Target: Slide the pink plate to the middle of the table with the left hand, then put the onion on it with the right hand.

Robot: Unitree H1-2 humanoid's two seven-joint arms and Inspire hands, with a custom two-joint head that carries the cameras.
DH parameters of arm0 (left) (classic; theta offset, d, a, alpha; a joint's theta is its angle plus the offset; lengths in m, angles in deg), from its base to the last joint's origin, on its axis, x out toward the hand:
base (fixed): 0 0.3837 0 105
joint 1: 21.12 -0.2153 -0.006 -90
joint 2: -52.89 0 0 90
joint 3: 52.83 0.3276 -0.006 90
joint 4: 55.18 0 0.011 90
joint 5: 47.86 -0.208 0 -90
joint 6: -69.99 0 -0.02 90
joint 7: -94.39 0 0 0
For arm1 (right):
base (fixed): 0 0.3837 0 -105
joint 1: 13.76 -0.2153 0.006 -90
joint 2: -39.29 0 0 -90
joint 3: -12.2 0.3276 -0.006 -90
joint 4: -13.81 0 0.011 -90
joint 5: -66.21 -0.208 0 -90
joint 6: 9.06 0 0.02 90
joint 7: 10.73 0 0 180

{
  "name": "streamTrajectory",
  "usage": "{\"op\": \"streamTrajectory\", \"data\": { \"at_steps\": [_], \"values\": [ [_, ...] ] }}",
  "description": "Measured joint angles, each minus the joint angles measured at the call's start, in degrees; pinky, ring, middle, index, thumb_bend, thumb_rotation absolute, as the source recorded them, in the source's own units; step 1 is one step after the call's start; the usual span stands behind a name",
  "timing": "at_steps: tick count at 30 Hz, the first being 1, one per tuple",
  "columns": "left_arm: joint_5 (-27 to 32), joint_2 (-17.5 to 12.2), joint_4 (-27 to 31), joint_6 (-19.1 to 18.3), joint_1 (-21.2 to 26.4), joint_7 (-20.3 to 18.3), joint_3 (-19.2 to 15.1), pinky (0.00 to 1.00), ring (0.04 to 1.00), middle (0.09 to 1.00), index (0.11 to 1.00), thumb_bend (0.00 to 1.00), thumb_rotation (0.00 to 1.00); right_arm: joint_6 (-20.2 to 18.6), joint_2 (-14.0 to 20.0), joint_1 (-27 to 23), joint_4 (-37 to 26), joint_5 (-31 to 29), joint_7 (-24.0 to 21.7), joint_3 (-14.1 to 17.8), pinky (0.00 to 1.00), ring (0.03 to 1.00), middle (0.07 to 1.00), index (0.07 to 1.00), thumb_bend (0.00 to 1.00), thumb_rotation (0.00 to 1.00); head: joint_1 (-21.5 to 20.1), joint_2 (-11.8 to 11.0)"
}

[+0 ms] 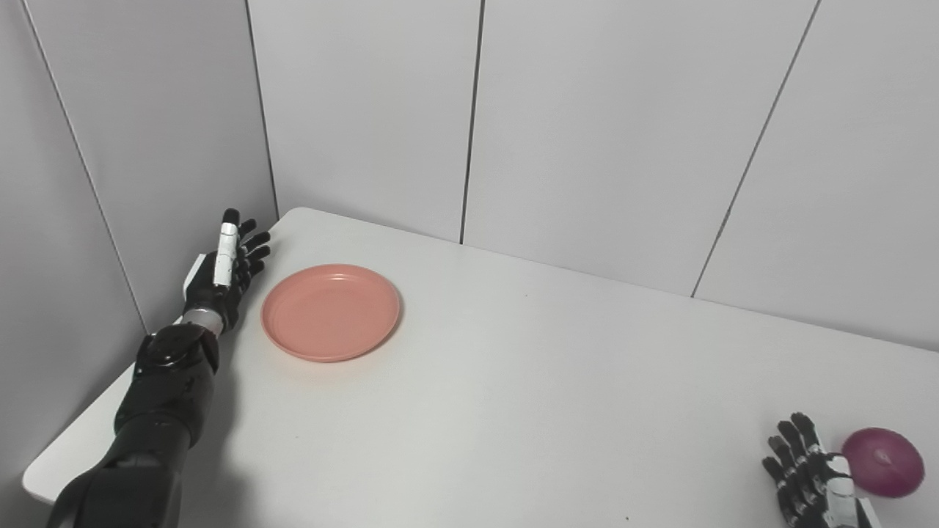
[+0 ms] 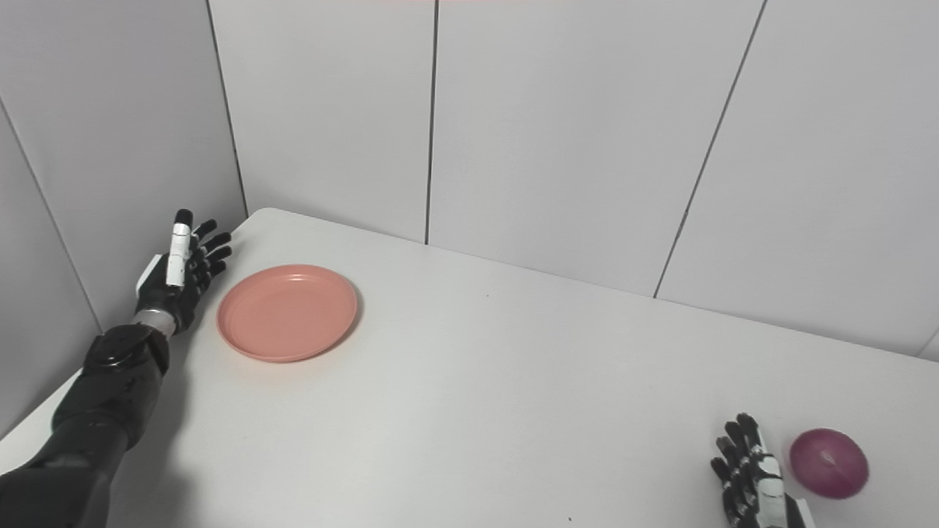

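Observation:
A round pink plate (image 1: pixel 330 312) lies flat on the white table (image 1: pixel 513 381), towards its far left corner. My left hand (image 1: pixel 224 271) is just left of the plate, apart from it, fingers spread and open, holding nothing. A purple onion (image 1: pixel 882 462) rests at the near right of the table. My right hand (image 1: pixel 810 477) sits just left of the onion, fingers apart and open, with a small gap to it; its lower part is cut off by the picture's bottom edge.
Grey wall panels stand close behind the table and along its left side, right beside my left hand. The table's left edge (image 1: pixel 81 433) runs under my left forearm. White tabletop stretches between the plate and the onion.

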Motion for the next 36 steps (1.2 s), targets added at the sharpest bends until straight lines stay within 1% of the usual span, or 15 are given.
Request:
{"op": "streamTrajectory", "data": {
  "at_steps": [2, 5, 7, 10, 12, 15, 19, 20, 22, 27, 33, 36],
  "values": [
    [0.5, 0.2, 0.7, -0.3, -0.1, 0.2, -0.2, 0.92, 0.883, 0.865, 0.865, 0.91, 1.0, 0.0, 0.0, 0.0, -0.1, 0.0, 0.0, 0.0, 1.0, 1.0, 0.992, 1.0, 0.87, 1.0, -0.2, 0.1],
    [1.9, 0.5, 1.2, -0.9, -0.2, 0.0, -0.5, 0.93, 0.902, 0.892, 0.917, 0.9, 1.0, 0.0, 0.1, 0.1, -0.1, 0.0, 0.1, 0.0, 1.0, 1.0, 0.991, 1.0, 0.88, 1.0, -0.3, 0.2],
    [2.6, 0.7, 1.2, -0.9, -0.3, -0.3, -0.5, 0.91, 0.896, 0.897, 0.924, 0.9, 1.0, 0.0, 0.1, 0.1, -0.1, 0.0, 0.2, 0.0, 1.0, 1.0, 0.986, 1.0, 0.87, 1.0, -0.4, 0.4],
    [3.9, 1.0, 2.0, -1.6, -0.7, -0.9, -0.6, 0.91, 0.899, 0.902, 0.925, 0.89, 1.0, 0.0, 0.2, 0.2, -0.2, 0.0, 0.2, -0.1, 1.0, 1.0, 0.986, 1.0, 0.87, 1.0, -0.4, 0.4],
    [4.9, 1.6, 4.2, -3.5, -1.2, -1.6, -0.6, 0.9, 0.889, 0.892, 0.922, 0.9, 1.0, 0.0, 0.2, 0.3, -0.3, 0.0, 0.2, -0.1, 1.0, 1.0, 0.987, 1.0, 0.88, 1.0, -0.4, 0.4],
    [5.9, 3.3, 6.5, -5.2, -1.6, -2.3, -0.6, 0.88, 0.869, 0.873, 0.914, 0.91, 1.0, 0.0, 0.2, 0.3, -0.3, 0.0, 0.3, -0.1, 1.0, 1.0, 0.987, 1.0, 0.87, 1.0, -0.6, 0.7],
    [6.9, 5.3, 10.9, -8.2, -2.4, -2.8, -0.3, 0.87, 0.856, 0.873, 0.914, 0.92, 1.0, 0.0, 0.2, 0.3, -0.5, 0.0, 0.4, -0.2, 1.0, 1.0, 0.988, 1.0, 0.87, 1.0, -0.7, 1.0],
    [7.1, 5.8, 12.4, -9.1, -2.9, -2.9, -0.2, 0.86, 0.842, 0.857, 0.91, 0.93, 0.99, 0.0, 0.2, 0.3, -0.5, 0.0, 0.4, -0.3, 1.0, 1.0, 0.987, 1.0, 0.86, 1.0, -0.7, 1.1],
    [7.1, 7.0, 15.0, -10.5, -3.8, -3.0, -0.1, 0.87, 0.837, 0.854, 0.911, 0.94, 0.97, 0.0, 0.2, 0.3, -0.6, 0.0, 0.4, -0.3, 1.0, 1.0, 0.988, 1.0, 0.86, 1.0, -0.7, 1.1],
    [7.2, 9.2, 21.4, -14.2, -6.0, -3.0, 0.2, 0.87, 0.849, 0.865, 0.905, 0.95, 0.99, 0.0, 0.2, 0.4, -0.6, 0.0, 0.4, -0.3, 1.0, 1.0, 0.986, 1.0, 0.86, 1.0, -1.0, 1.2],
    [7.1, 11.3, 26.1, -17.6, -7.4, -2.5, 1.2, 0.88, 0.856, 0.87, 0.904, 0.93, 1.0, 0.0, 0.2, 0.4, -0.7, 0.0, 0.4, -0.3, 1.0, 1.0, 0.985, 1.0, 0.88, 1.0, -1.1, 1.4],
    [7.2, 11.8, 28.0, -19.1, -8.1, -2.6, 1.8, 0.92, 0.888, 0.898, 0.935, 0.91, 1.0, 0.0, 0.1, 0.4, -0.8, 0.0, 0.5, -0.4, 1.0, 1.0, 0.987, 1.0, 0.88, 1.0, -1.2, 1.6]
  ]
}}
